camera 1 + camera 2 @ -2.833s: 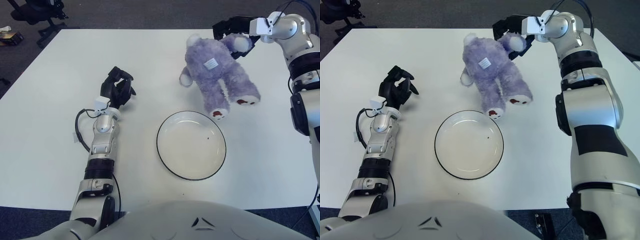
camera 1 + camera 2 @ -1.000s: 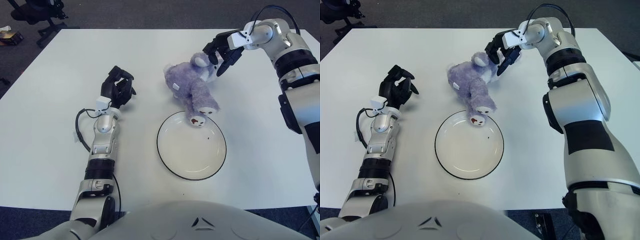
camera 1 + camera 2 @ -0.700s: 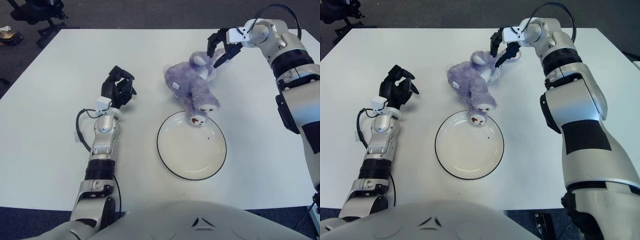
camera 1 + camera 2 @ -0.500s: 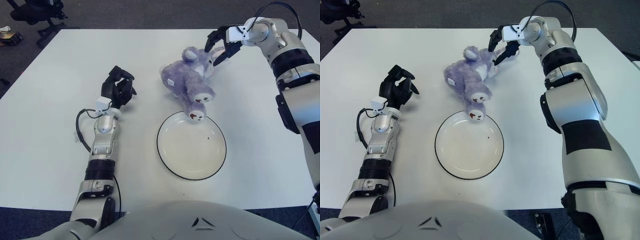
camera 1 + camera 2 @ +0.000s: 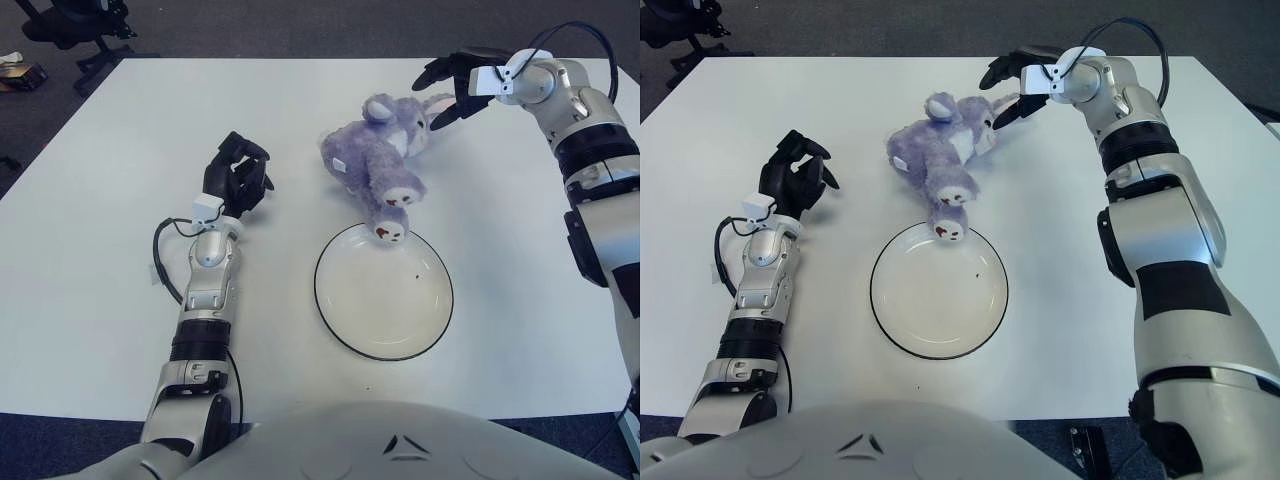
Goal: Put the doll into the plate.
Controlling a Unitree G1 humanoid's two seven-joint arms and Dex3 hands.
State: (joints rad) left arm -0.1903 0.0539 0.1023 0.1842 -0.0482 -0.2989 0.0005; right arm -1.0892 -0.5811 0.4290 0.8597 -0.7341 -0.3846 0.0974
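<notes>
One purple doll (image 5: 375, 160) lying on the table (image 5: 100, 260) just beyond the far rim of one white plate (image 5: 384, 291), with a single foot overhanging that rim and the body still outside. Right hand (image 5: 455, 85) beyond the plate at the doll's head, fingers spread and clamped on nothing; left hand (image 5: 235, 175) well to the left of the plate, idle, fingers curled together on nothing. Likely risk: soft, lopsided toy rolling sideways or sliding off the rim under a push, ending beside the plate.
</notes>
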